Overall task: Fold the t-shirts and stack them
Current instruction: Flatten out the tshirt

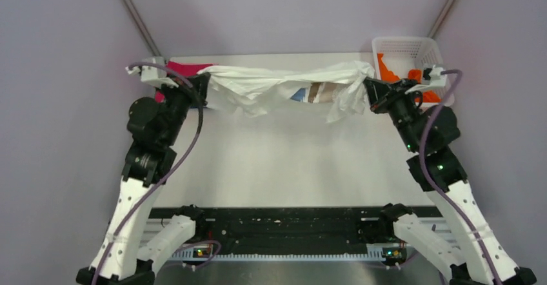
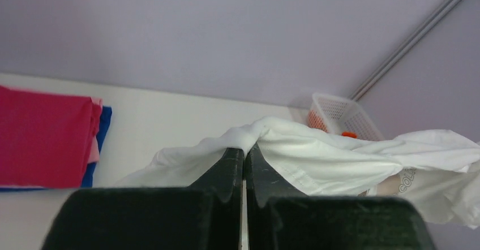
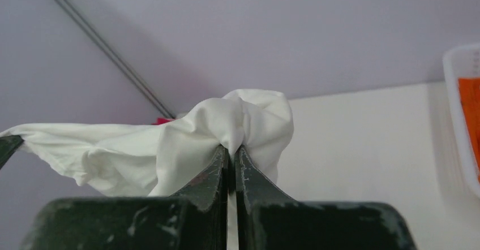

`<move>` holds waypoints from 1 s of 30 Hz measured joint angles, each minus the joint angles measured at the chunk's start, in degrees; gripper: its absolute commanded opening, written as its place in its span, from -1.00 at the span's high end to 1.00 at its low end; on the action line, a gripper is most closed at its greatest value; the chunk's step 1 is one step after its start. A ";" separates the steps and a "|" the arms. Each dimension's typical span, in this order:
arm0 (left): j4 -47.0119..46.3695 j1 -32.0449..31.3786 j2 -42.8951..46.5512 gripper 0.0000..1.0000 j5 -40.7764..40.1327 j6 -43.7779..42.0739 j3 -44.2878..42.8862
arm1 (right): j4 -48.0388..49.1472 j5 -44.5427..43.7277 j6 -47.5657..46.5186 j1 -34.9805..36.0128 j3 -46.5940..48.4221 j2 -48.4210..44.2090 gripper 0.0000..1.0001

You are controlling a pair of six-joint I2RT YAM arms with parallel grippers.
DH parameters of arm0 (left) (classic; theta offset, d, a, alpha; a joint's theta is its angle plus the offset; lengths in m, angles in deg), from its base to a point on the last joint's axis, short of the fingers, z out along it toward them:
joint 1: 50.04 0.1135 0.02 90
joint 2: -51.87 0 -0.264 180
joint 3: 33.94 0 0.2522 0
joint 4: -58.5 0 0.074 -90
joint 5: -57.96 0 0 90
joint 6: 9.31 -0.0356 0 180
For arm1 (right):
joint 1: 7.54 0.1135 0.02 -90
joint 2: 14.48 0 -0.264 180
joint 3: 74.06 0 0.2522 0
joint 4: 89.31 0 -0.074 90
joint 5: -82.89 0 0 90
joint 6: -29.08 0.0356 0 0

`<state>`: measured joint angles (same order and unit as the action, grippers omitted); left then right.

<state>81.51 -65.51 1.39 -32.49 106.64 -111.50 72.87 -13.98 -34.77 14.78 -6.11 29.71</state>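
The large white soft cloth t-shirt with a coloured print (image 1: 271, 85) hangs stretched in the air, extending leftward from the white plastic lattice basket (image 1: 426, 45) across the far part of the pale worktop (image 1: 284, 162). Its middle sags and its ends bunch into folds. Judged from this drape, the cloth is light, limp and easily creased. It will not hold a shape unsupported, and it may slip from a pinch that takes only one thin layer. The best hold is therefore a gathered edge or corner at each end, several layers thick. The left gripper (image 2: 244, 151), well to the left of the basket, is closed, with a ridge of white cloth pinched between its fingertips. The right gripper (image 3: 232, 148), just beside the basket, is likewise closed on a bunched end of the same shirt. An orange cloth t-shirt (image 1: 388, 69) lies inside the basket. A folded magenta-red t-shirt (image 2: 45, 137) rests on a blue t-shirt (image 2: 105, 120) at the worktop corner farthest left of the basket.
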 measured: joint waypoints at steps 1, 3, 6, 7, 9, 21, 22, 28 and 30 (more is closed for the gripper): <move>0.50 0.00 1.99 1.00 -0.31 -0.50 -0.96 | -0.52 1.46 -0.42 0.00 1.86 -1.25 1.00; 1.22 0.00 6.01 1.00 -0.50 -1.18 -2.58 | -1.36 4.68 -1.07 0.00 4.92 -3.96 1.00; 1.51 0.00 11.45 1.00 -0.46 -1.73 -4.11 | -2.21 10.03 -1.53 0.00 7.48 -7.80 1.00; 1.57 0.00 13.22 1.00 -0.42 -1.73 -4.50 | -2.99 11.87 -1.53 0.00 8.26 -9.09 1.00; 1.55 0.00 15.67 1.00 0.28 -1.64 -4.92 | -4.33 15.39 -1.53 0.00 10.12 -11.04 1.00; 3.93 0.00 17.84 1.00 -4.28 2.82 2.62 | -8.66 15.08 -2.16 0.00 5.73 -10.47 1.00; 4.00 0.00 16.59 1.00 -5.51 3.58 4.39 | -8.20 13.44 -2.71 0.00 3.89 -9.29 1.00; 2.01 0.00 -3.74 1.00 -13.03 9.33 14.84 | 2.21 3.50 -6.73 -1.97 -9.44 9.92 1.00; 1.70 0.11 -15.17 1.00 -14.95 10.47 14.91 | 6.34 4.52 -7.58 -5.20 -10.38 23.08 1.00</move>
<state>83.22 -65.40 -13.78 -47.44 117.11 -96.59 79.21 -9.46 -42.35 9.58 -16.49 52.79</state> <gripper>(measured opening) 0.015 0.015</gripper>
